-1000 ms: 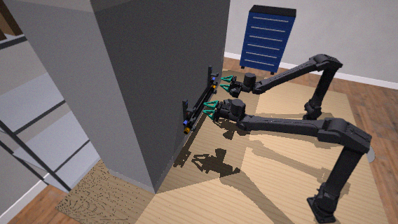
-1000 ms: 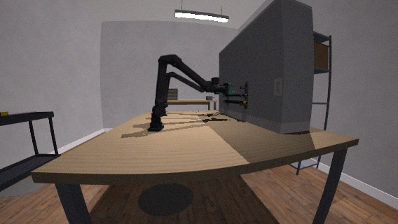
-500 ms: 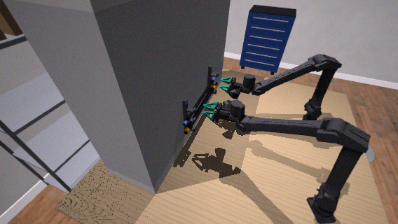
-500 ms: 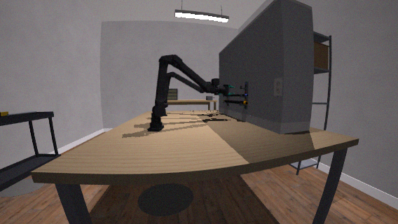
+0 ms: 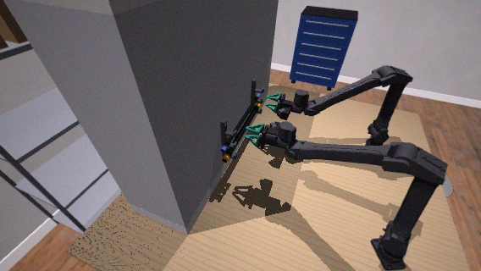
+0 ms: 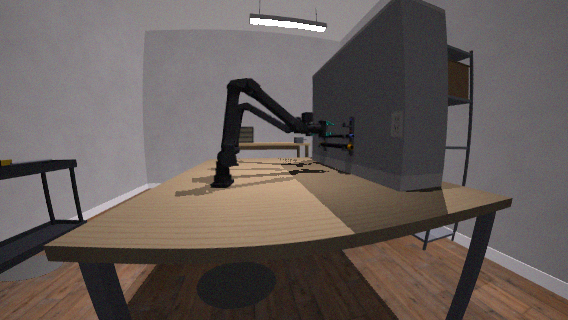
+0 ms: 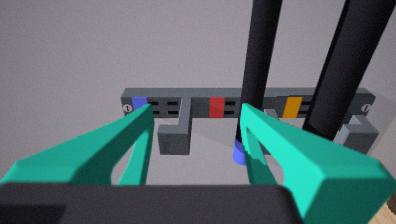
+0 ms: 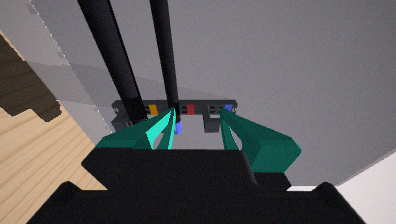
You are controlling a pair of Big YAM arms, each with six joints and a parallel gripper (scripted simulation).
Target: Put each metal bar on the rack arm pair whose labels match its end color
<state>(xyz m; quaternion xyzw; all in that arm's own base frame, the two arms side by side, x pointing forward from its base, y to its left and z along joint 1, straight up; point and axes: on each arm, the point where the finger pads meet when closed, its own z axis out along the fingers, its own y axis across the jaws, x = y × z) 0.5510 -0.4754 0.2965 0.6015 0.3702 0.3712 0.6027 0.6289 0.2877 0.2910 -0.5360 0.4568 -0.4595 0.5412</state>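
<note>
The thin bar with blue ends point(image 5: 223, 148) point(image 6: 351, 136) point(image 7: 260, 60) point(image 8: 166, 55) sits on the middle, red-label pair of the rack point(image 5: 223, 131) point(image 6: 352, 122) point(image 7: 200, 93) point(image 8: 175, 103). It is ahead of both pincers, about in line with their lower fingers, and not between them. It looks like it needs to go up to the blue-label pair, where the top rack arms point(image 7: 173, 140) point(image 8: 211, 126) have no bar. The fat bar with orange ends point(image 5: 225, 157) point(image 6: 350, 147) point(image 7: 345, 70) point(image 8: 112, 60) is lower than the pincers and seems home already, so leave it be.

Your left gripper point(image 5: 246, 132) point(image 6: 333, 129) point(image 7: 197, 112) is spread partway and pinches nothing. Your right gripper point(image 5: 267, 102) point(image 8: 197, 112) is spread partway too, and pinches nothing.

If you push straight in now, a lower finger could bump the blue-ended bar and knock it off. Bring both down a bit first, so the bar is between the fingers. Go too low and you could poke the fat bar. If one side lifts faster, the bar will tip and may slide out. Lift it too close to the wall, and it could catch under the top rack arms.

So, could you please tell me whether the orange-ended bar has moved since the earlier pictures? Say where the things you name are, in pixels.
No, the orange-ended bar point(image 5: 241, 133) point(image 6: 336, 146) point(image 7: 345, 65) point(image 8: 116, 60) shows no visible shift any way against the rack's near upright point(image 5: 223, 132) point(image 6: 352, 123) point(image 7: 202, 93).
</note>
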